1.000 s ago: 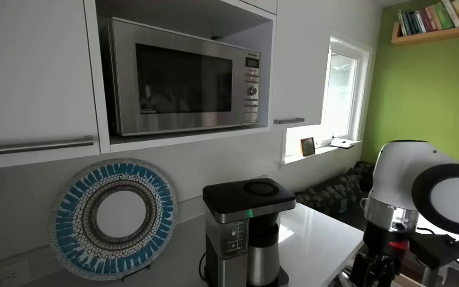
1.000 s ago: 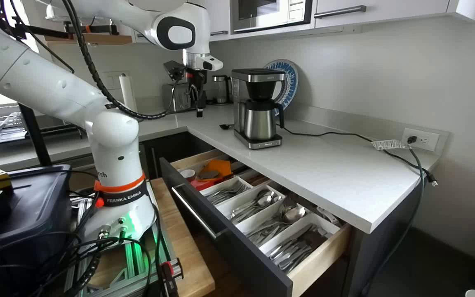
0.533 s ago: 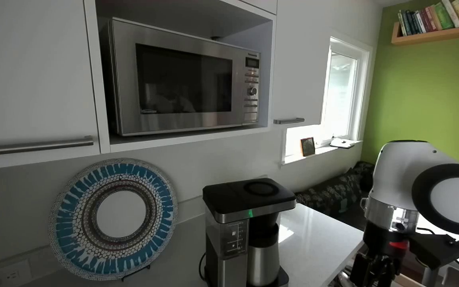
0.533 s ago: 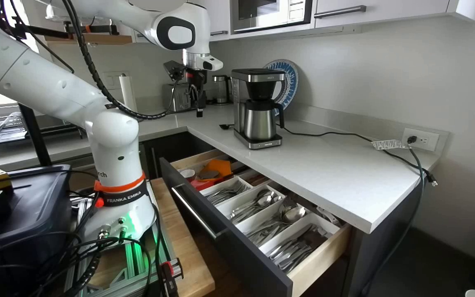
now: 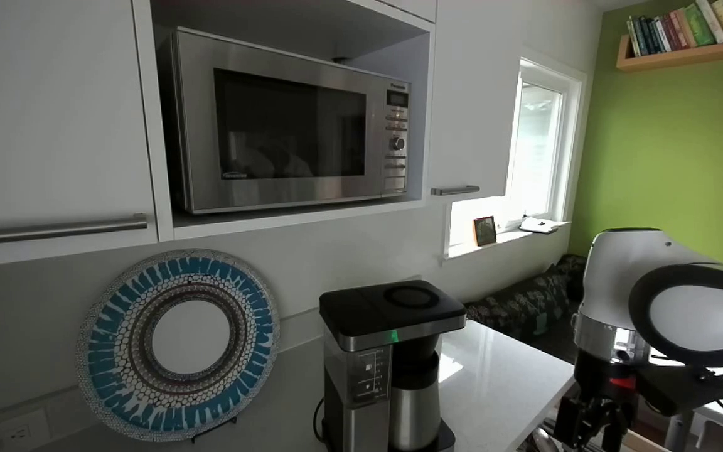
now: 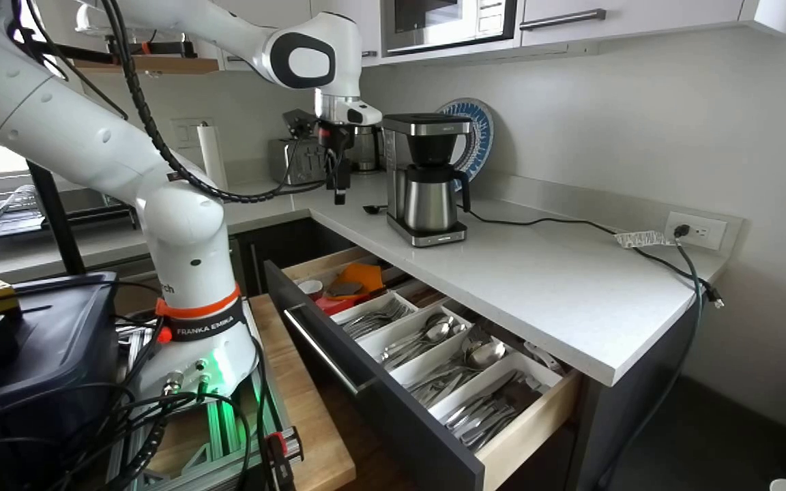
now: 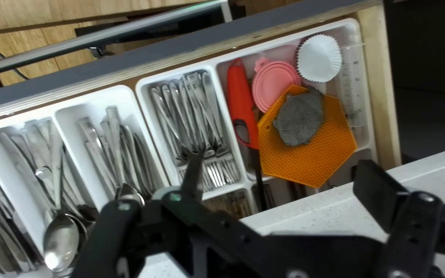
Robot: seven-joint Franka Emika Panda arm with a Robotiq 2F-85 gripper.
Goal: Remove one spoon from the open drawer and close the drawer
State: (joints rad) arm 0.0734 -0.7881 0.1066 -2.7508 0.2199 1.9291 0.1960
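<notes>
The drawer (image 6: 526, 429) stands open below the counter in an exterior view, and its dark front (image 7: 176, 46) shows in the wrist view. White trays in it hold cutlery. Several silvery spoons (image 6: 438, 331) lie in a middle compartment; their handles (image 7: 116, 148) show in the wrist view, with one bowl partly behind my gripper. Larger spoons (image 7: 61, 241) lie one compartment over. My gripper (image 7: 284, 183) is open with nothing between its fingers. It hangs above the drawer's far end and counter edge. It also shows in both exterior views (image 6: 340, 194) (image 5: 587, 433).
The black coffee maker (image 6: 428, 184) stands on the counter (image 6: 557, 293) beside the gripper. Forks (image 7: 191, 116) fill another compartment. An orange hexagonal mat (image 7: 303, 162), a red-handled tool (image 7: 241, 100) and a paper cup (image 7: 319, 58) lie at the drawer's end. The drawer handle (image 6: 321, 349) faces the robot.
My arm and gripper have moved slightly right and down in the exterior view that shows the drawer. The drawer and cutlery have not moved.
</notes>
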